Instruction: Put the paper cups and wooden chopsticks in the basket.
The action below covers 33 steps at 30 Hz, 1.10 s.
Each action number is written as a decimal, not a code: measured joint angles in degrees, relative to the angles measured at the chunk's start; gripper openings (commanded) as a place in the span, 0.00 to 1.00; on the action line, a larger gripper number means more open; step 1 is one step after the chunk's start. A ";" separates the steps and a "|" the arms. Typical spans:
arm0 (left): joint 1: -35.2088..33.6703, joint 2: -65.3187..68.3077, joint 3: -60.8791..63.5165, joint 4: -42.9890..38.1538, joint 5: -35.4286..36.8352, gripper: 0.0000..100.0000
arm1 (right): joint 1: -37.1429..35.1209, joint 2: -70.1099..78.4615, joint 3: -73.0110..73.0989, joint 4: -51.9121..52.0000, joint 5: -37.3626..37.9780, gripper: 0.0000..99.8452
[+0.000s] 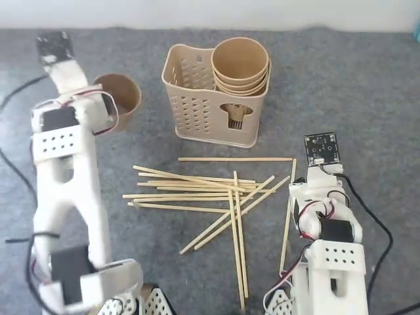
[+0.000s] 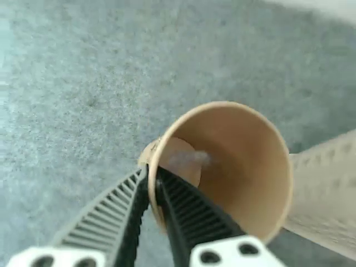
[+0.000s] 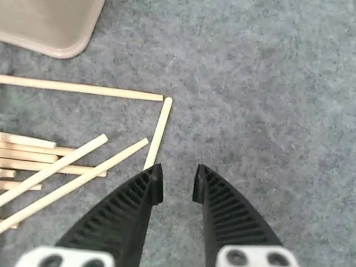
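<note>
left hand (image 2: 152, 181) clamped on paper cup (image 2: 239, 167) rim, beside basket (image 1: 197, 105) | right hand (image 3: 177, 186) slightly apart, low over table (image 3: 267, 83) by chopsticks (image 1: 231, 197) | stacked cups (image 1: 240, 62) in basket

Grey felt mat (image 1: 367, 85); pale wall (image 1: 197, 13) behind

1. The left arm (image 1: 65, 177) stretches long and almost straight out from its base, with the wrist turned inward at the far end.
2. The left gripper (image 2: 151, 179) is clamped on the wall of a paper cup (image 2: 239, 161), one finger (image 2: 189, 208) inside the rim and the other outside.
3. The right arm (image 1: 328, 230) is folded short and sits bunched close over its base.
4. The right gripper (image 3: 178, 181) points down, its two dark fingertips parted by a narrow gap.
</note>
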 measured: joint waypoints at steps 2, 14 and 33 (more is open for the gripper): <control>1.58 -2.55 -3.69 6.07 1.14 0.01 | 0.00 0.00 0.00 0.00 0.00 0.11; 11.08 -4.31 -37.01 29.80 12.75 0.01 | 0.00 0.00 0.70 0.00 0.00 0.11; 30.15 1.85 -47.47 18.55 32.97 0.01 | -0.44 0.00 2.81 -2.55 0.00 0.11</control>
